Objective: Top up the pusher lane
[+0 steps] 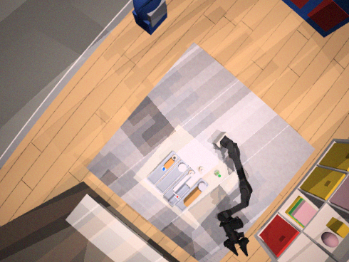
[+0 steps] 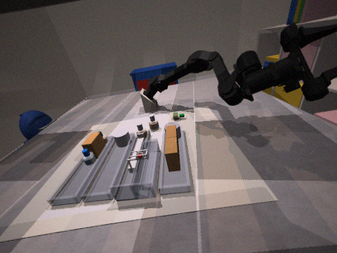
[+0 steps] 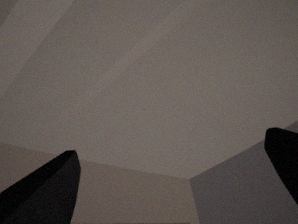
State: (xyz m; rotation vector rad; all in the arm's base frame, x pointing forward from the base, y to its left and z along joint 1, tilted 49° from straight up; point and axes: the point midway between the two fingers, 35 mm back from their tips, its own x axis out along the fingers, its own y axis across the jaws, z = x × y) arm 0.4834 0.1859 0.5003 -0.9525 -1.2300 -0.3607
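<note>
Claw: the black parallel-jaw gripper (image 1: 242,253) (image 2: 331,51) (image 3: 173,149) stands wide, with nothing between its fingers; it is well apart from the jars and lanes, and the wrist view shows only plain wall-like surfaces beyond the fingertips.

Arm: the black jointed arm (image 1: 243,178) (image 2: 201,61) reaches from a pale grey block-shaped mount (image 1: 218,136) (image 2: 148,104) and carries the claw out past the side of the lanes.

Loose jar: a small brown-and-pale jar with a dark cap (image 1: 200,169) (image 2: 153,124) stands upright outside the lanes, near the sprung lane's jar-bearing end.

Sprung lane: the grey translucent channel (image 1: 169,198) (image 2: 154,183) holds a similar dark-capped jar (image 1: 191,173) (image 2: 141,132), upright at its end nearer the arm's mount; a thin pale frame with a red spot (image 1: 177,196) (image 2: 139,157) spans the channel.

Green jar: a small green jar with a bright green cap (image 1: 217,174) (image 2: 177,115) lies on its side, apart from the lanes.

Neighbouring lanes: a blue-capped pale jar (image 1: 164,169) (image 2: 88,157) and an orange box (image 1: 169,163) (image 2: 93,144) share one outer lane; a white cylinder (image 1: 182,166) (image 2: 121,138) stands in the next; long orange block-shaped goods (image 1: 192,198) (image 2: 172,149) occupy the opposite outer lane.
</note>
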